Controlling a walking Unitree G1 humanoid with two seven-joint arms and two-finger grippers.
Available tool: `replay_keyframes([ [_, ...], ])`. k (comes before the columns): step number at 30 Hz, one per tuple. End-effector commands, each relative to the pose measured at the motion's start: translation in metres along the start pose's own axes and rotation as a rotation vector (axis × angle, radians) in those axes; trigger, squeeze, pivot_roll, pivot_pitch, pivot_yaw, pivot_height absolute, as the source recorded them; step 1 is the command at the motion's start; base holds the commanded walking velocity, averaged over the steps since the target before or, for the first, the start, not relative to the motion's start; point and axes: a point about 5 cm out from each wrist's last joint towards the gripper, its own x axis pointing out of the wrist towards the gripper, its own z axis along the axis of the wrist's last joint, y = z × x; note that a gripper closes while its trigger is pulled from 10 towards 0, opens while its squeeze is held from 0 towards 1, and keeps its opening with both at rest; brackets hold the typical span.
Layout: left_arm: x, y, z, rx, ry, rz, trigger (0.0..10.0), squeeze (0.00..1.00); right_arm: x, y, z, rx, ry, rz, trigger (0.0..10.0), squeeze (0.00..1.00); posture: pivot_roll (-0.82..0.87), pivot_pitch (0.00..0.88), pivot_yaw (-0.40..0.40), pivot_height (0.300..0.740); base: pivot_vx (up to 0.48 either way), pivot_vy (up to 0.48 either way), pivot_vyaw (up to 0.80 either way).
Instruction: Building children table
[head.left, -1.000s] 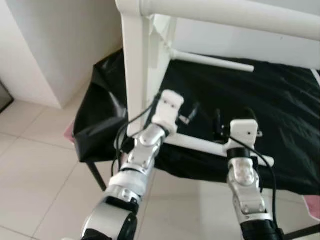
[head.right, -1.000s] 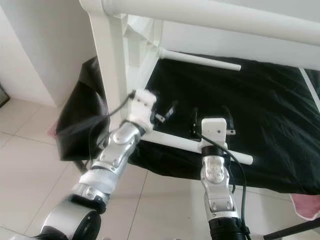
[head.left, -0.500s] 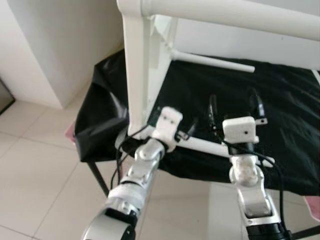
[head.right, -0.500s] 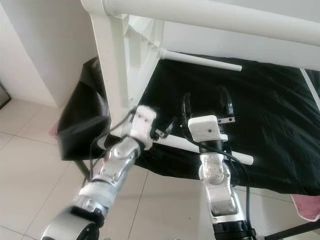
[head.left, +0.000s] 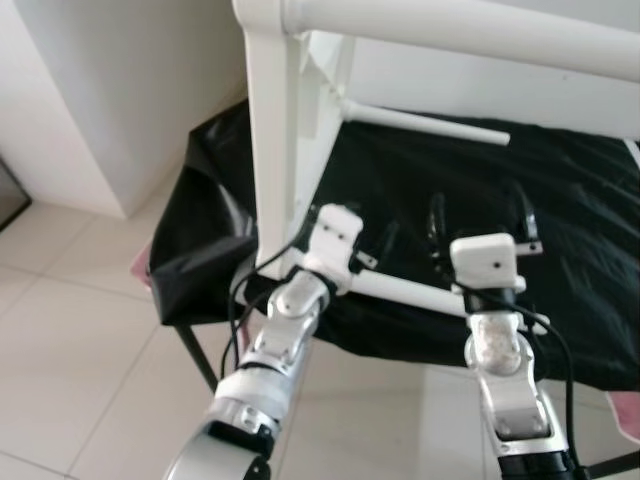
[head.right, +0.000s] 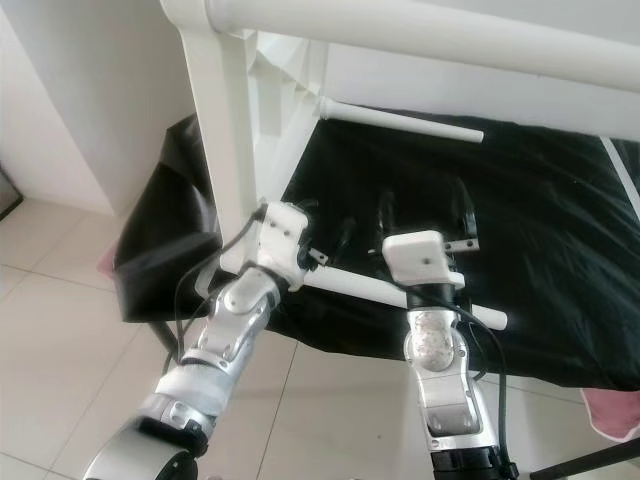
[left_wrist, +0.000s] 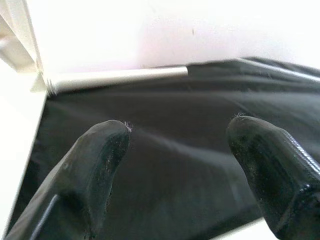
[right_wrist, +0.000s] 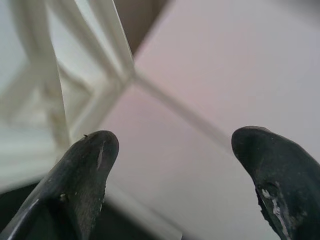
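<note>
I see the white table frame (head.left: 285, 130) lying on the black cloth (head.left: 560, 200), top cut off. Both the left gripper (left_wrist: 175, 150) and right gripper (head.left: 480, 215) are spread wide, holding nothing, above the lower rail (head.right: 360, 290), partly hidden.

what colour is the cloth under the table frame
Black; the cloth shows best in the right eye view.

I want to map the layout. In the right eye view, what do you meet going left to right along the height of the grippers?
Black cloth's hanging corner → white table leg → left gripper → right gripper → free end of the near white rod.
</note>
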Motion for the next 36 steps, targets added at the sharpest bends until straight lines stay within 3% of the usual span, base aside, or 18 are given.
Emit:
replay_keyframes([
  [1,0.001,-0.004,-0.004,0.024,0.02,-0.054,10.0,0.0,0.005,0.001,0.012,-0.051,-0.095,0.005,10.0,0.0,0.03,0.01,-0.021,0.74,0.0,0.0,0.0],
  [6,0.013,-0.006,0.001,0.026,0.027,-0.071,10.0,0.0,0.019,0.002,0.03,-0.168,-0.269,-0.028,10.0,0.0,0.03,0.009,-0.019,0.74,0.0,0.0,0.0],
  [13,0.019,-0.006,0.007,0.02,0.02,-0.07,10.0,0.0,0.034,-0.004,0.036,-0.238,-0.322,-0.122,10.0,0.0,0.03,0.009,-0.021,0.74,0.0,0.0,0.0],
  [16,0.02,-0.005,0.006,0.021,0.019,-0.069,10.0,0.0,0.049,-0.008,0.036,-0.28,-0.305,-0.188,10.0,0.0,0.03,0.012,-0.022,0.74,0.0,0.0,0.0],
  [20,0.02,-0.005,0.006,0.022,0.018,-0.07,10.0,0.0,0.05,-0.008,0.035,-0.282,-0.303,-0.188,10.0,0.0,0.03,0.012,-0.022,0.74,0.0,0.0,0.0],
  [22,0.02,-0.004,0.005,0.018,0.023,-0.066,10.0,0.0,0.057,-0.013,0.032,-0.357,-0.262,-0.292,10.0,0.0,0.03,0.015,-0.023,0.74,0.0,0.0,0.0],
  [30,0.02,-0.002,0.005,0.015,0.023,-0.062,10.0,0.0,0.07,-0.021,0.024,-0.431,-0.186,-0.399,10.0,0.0,0.03,0.013,-0.023,0.74,0.0,0.0,0.0],
  [36,0.021,-0.001,0.006,0.017,0.021,-0.06,10.0,0.0,0.08,-0.025,0.026,-0.467,-0.211,-0.448,10.0,0.0,0.03,0.012,-0.025,0.74,0.0,0.0,0.0],
])
